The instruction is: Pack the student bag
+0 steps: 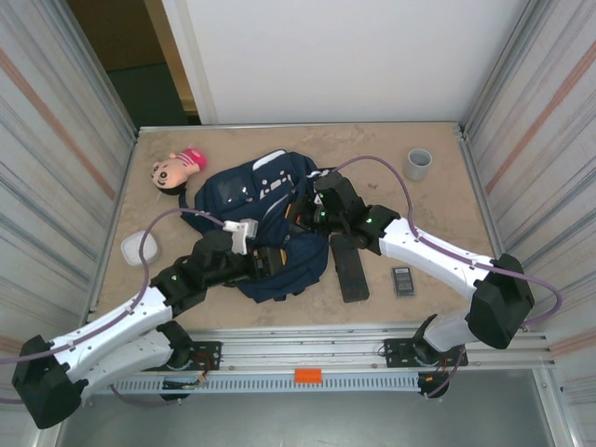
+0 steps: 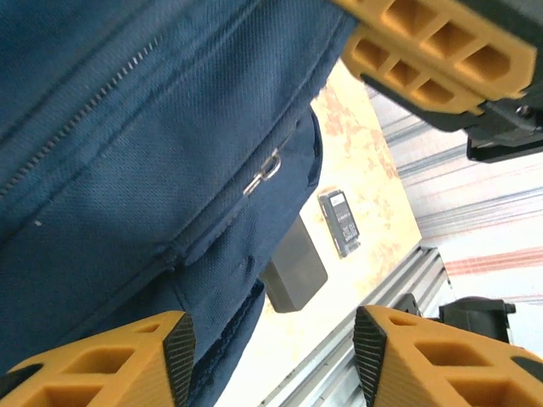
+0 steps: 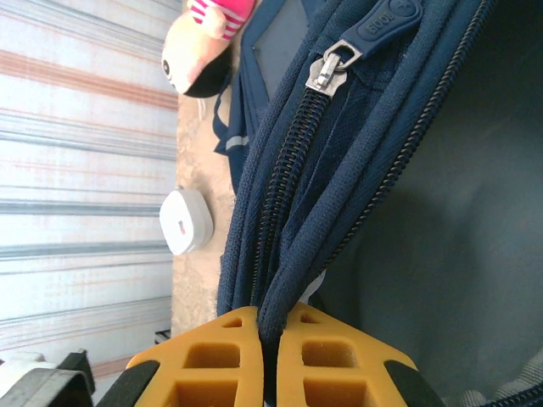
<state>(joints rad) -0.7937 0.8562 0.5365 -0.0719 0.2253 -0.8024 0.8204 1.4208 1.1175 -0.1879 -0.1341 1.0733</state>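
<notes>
1. The student bag [image 1: 265, 200] is laid flat mid-table between the two arms, with its white-patched end toward the far wall.
2. The right gripper [image 3: 277, 326] is clamped on the bag's rim. Its fingers are pressed together on a fold of navy fabric and zipper tape beside the opening.
3. A zipper pull [image 3: 327, 72] is seen further up that same zipper line, and the bag's dark inside is shown to its right.
4. The left gripper [image 2: 271, 343] is held at the bag's near edge with its fingers apart. Nothing is gripped — navy fabric lies just by one finger.
5. A dark oblong block [image 2: 293, 267] is set on the table against the bag's near-right edge, and a small dark device [image 2: 339, 222] lies just beside it.
6. A doll [image 1: 177, 168] is lying at the bag's far-left corner. A white round case [image 1: 140, 249] is placed left of the bag. A grey cup [image 1: 418, 164] stands upright at far right — well apart.
</notes>
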